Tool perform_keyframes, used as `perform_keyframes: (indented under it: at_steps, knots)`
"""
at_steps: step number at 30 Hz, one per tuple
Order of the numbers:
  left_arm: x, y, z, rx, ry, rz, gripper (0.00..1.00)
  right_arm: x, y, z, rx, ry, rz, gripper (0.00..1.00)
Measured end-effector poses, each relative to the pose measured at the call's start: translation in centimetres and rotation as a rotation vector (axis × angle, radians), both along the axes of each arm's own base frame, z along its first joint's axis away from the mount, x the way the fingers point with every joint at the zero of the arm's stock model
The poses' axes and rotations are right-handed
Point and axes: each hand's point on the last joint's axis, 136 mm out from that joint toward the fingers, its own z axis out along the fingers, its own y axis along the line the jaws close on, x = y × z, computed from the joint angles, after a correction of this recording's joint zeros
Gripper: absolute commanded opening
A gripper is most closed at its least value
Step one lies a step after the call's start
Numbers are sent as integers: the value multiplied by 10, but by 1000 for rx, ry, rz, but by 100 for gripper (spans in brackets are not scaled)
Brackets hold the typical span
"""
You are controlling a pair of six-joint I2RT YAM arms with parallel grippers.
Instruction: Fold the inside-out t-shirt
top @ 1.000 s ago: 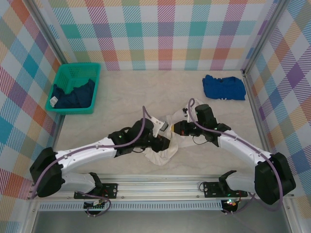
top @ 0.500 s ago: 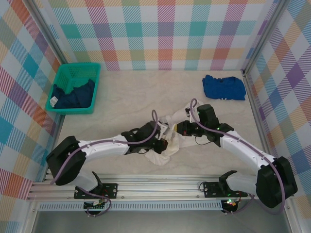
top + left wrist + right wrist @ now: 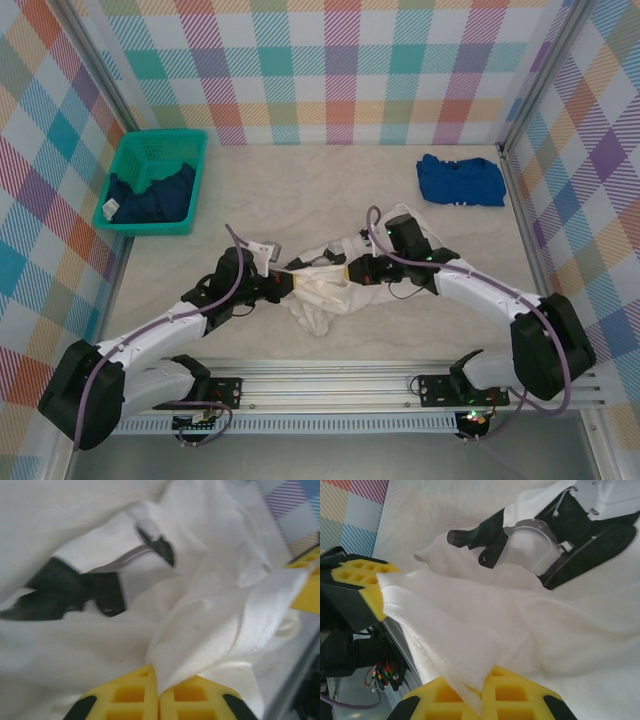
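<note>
Left pincer (image 3: pixel 159 682) and right pincer (image 3: pixel 482 687), yellow gridded pads (image 3: pixel 512 692) tight on soft, crumpled white t-shirt (image 3: pixel 322 292) folds.

Pale marbled table (image 3: pixel 300 190) with green basket (image 3: pixel 160 148), blue shirt (image 3: pixel 460 180), crumpled white t-shirt (image 3: pixel 320 295)

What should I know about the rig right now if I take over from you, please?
Hands: the left hand is shut on a fold of the inside-out t-shirt. The right hand is shut on another edge of it, with a band of cloth running between the two.
Things: the t-shirt lies bunched mid-table in front of the arms. The blue shirt sits far right and the navy garment is in the green basket far left, both apart from the work.
Done: both grips are taken.
Left: spread the t-shirt flat, then fold it. No neat fold shows yet.
</note>
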Motion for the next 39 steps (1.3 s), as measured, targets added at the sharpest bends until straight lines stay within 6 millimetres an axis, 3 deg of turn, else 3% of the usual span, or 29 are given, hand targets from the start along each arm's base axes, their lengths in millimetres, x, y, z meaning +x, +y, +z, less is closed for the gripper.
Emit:
perform_keyframes:
  at_steps: [3,8,12,15,25,31,39]
  knots:
    - [10,13,-11,98,44,73,37,7,12,-5,23,19,-11,0]
    - [11,20,-1,198,36,133,38,15,26,-14,37,44,-31,0]
    - [-9,-4,25,163,4,66,34,20,31,-11,46,38,-44,0]
    - [-14,-22,32,124,24,26,31,23,33,-7,53,22,-45,0]
    - [4,-43,-9,176,174,60,36,28,32,-7,44,8,-61,0]
    - [10,-44,-18,188,197,86,41,28,32,-7,44,7,-61,0]
    - [22,-50,-33,225,213,101,38,29,30,-2,43,-13,-67,0]
